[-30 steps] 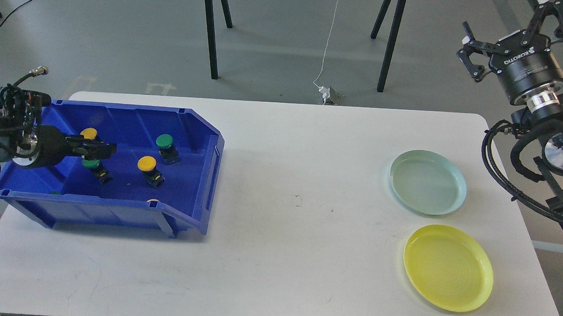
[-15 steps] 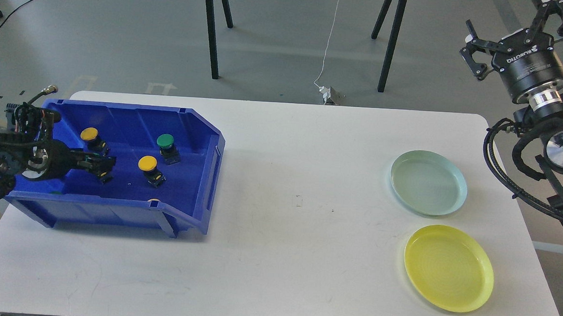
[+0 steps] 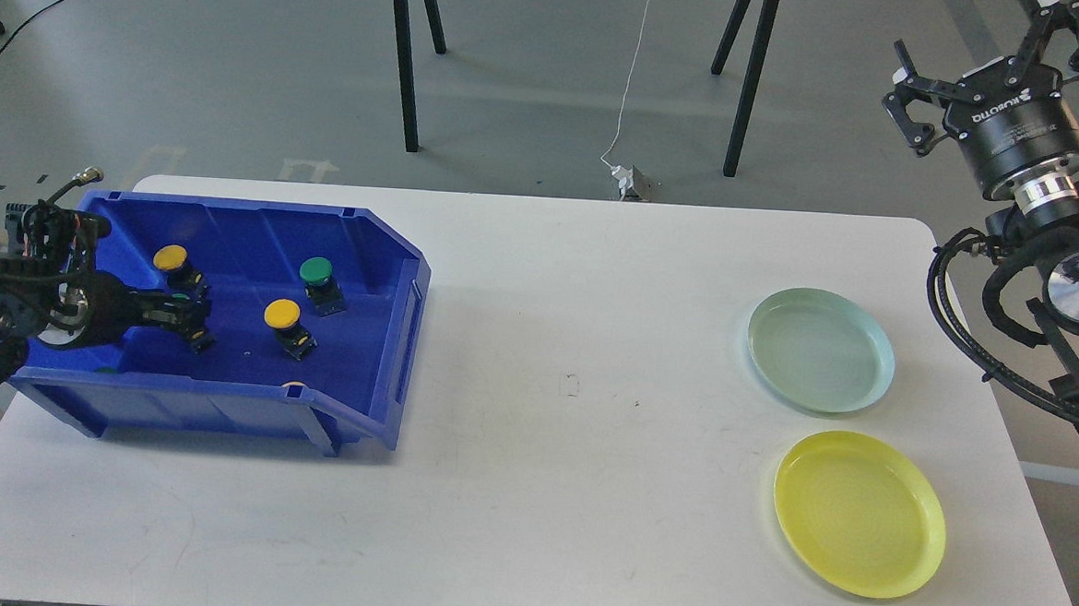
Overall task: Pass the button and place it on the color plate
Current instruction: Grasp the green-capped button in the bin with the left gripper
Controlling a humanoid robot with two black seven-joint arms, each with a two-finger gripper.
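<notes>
At far left, the left gripper (image 3: 190, 314) reaches into the blue bin (image 3: 386, 240), its dark fingers set around a green button (image 3: 194, 331) on the bin floor; whether they have closed on it cannot be told. It sat higher and further back a second ago, above the button, and has since dropped to it. The button looks small, rigid and light, with a smooth domed cap likely to slip, so the squarer black base seems the safer hold. Two yellow buttons (image 3: 282, 314) and another green button (image 3: 317, 271) lie nearby. On the table's right wait the pale green plate (image 3: 861, 338) and the yellow plate (image 3: 917, 507); the right gripper (image 3: 991, 50) hangs wide open and empty.
</notes>
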